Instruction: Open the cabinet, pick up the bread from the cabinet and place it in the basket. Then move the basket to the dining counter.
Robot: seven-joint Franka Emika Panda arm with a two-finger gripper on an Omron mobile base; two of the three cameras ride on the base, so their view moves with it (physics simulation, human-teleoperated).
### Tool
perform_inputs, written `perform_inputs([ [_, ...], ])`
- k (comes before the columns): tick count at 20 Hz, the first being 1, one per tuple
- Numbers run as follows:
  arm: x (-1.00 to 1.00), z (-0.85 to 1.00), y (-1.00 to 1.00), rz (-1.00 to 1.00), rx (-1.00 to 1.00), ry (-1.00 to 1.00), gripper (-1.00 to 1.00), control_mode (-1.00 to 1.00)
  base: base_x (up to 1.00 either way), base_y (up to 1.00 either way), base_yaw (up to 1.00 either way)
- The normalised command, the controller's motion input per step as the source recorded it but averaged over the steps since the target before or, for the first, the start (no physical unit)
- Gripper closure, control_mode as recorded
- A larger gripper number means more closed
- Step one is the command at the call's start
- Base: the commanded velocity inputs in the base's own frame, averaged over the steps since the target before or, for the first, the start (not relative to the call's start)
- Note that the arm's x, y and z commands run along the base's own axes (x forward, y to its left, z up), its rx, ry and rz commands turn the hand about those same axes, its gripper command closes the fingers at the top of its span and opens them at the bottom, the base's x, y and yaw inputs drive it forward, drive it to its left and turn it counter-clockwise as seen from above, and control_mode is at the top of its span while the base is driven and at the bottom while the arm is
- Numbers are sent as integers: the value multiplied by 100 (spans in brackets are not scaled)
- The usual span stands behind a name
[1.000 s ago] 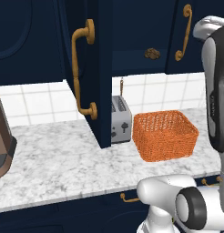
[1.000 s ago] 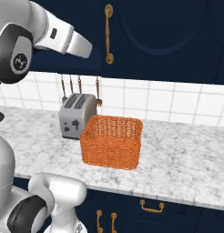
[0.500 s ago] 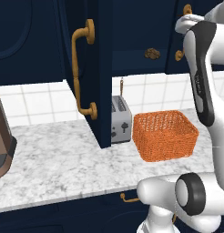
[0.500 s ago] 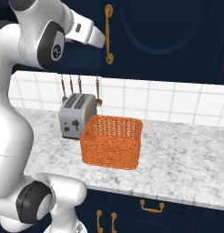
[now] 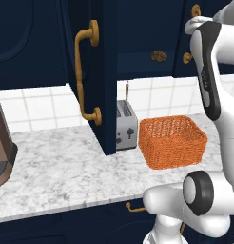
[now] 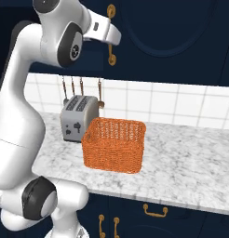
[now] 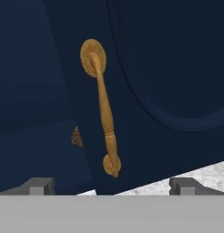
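Left base view: the dark navy wall cabinet with arched-panel doors stands with its left door swung out toward the camera, edge-on, its long curved brass handle facing left, and inside the opened compartment a small lumpy brown bread roll sits on the shelf, above and a little left of the basket. The bright orange woven mesh basket rests on the white, grey-veined marble worktop, just right of a silver two-slot toaster that stands against the white tiled wall, partly hidden behind the open door. At the far left edge of the worktop a brown-and-black appliance is cut off by the frame. The white arm rises at the right and reaches up toward the closed right-hand cabinet door. In the right base view the basket sits close beside the toaster, with brass utensils hanging on the tiles behind. In the hand view the gripper has its two dark fingertips spread wide apart, holding nothing, pointed at the closed door's brass handle, which it does not touch; the bread roll peeks out at the door's edge to the left.
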Motion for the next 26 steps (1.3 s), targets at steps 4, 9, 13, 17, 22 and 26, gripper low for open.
perform_inputs([
  [4,50,0,-4,0,0,0,-100,-100,0,0,0],
  [9,47,0,0,0,-2,1,-100,-100,0,0,0],
  [13,41,-3,0,0,-1,0,-100,-100,0,0,0],
  [17,54,-7,-13,1,0,-1,-100,-100,0,0,0],
  [22,51,-8,-24,2,0,-1,-100,-100,0,0,0],
  [26,55,-5,-18,1,0,0,-100,-100,0,0,0],
])
